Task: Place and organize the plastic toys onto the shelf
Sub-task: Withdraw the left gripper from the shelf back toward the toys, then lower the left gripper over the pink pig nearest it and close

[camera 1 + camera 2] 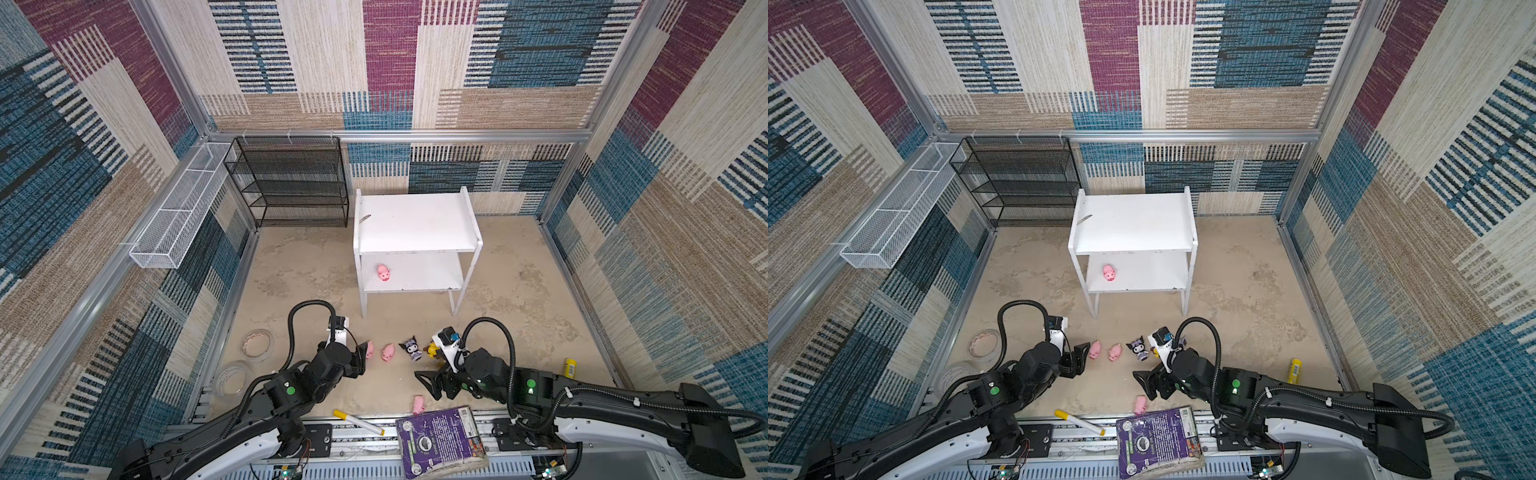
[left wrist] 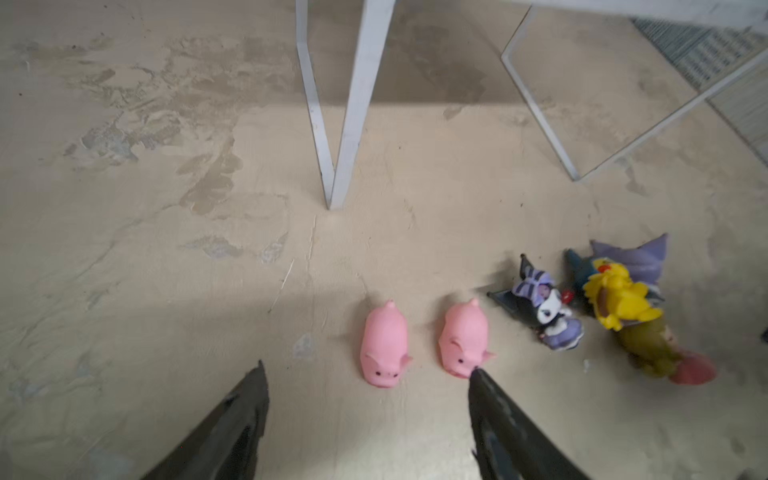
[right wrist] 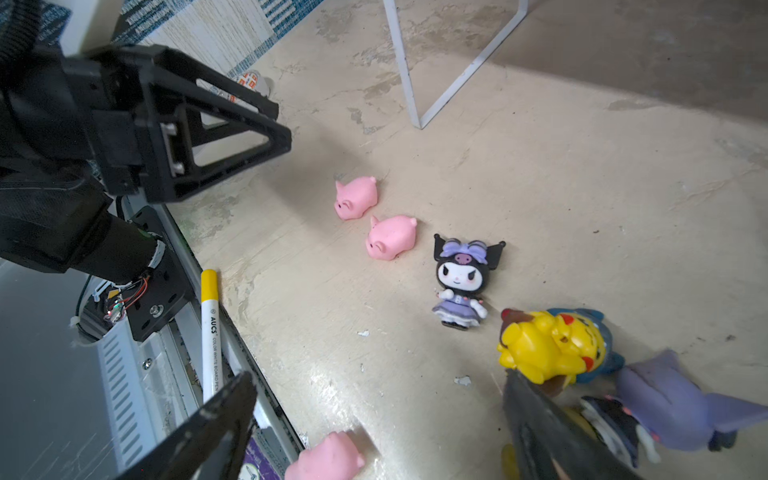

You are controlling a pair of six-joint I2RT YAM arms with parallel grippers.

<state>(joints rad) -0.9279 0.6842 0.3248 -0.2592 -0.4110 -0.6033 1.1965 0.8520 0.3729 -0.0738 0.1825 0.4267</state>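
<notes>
currently the left tool stands spread apart before a pink pig; the right tool likewise spread wide.

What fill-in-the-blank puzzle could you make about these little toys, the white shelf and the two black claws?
One small pink plastic pig rests on the ____ board of the white two-tier shelf.
Just ahead of the left gripper, ____ more pink pigs stand side by side.
Like it, the right gripper is ____ and holds nothing.
The white marker pen has a ____ cap.
Missing words: lower, two, open, yellow.
</notes>
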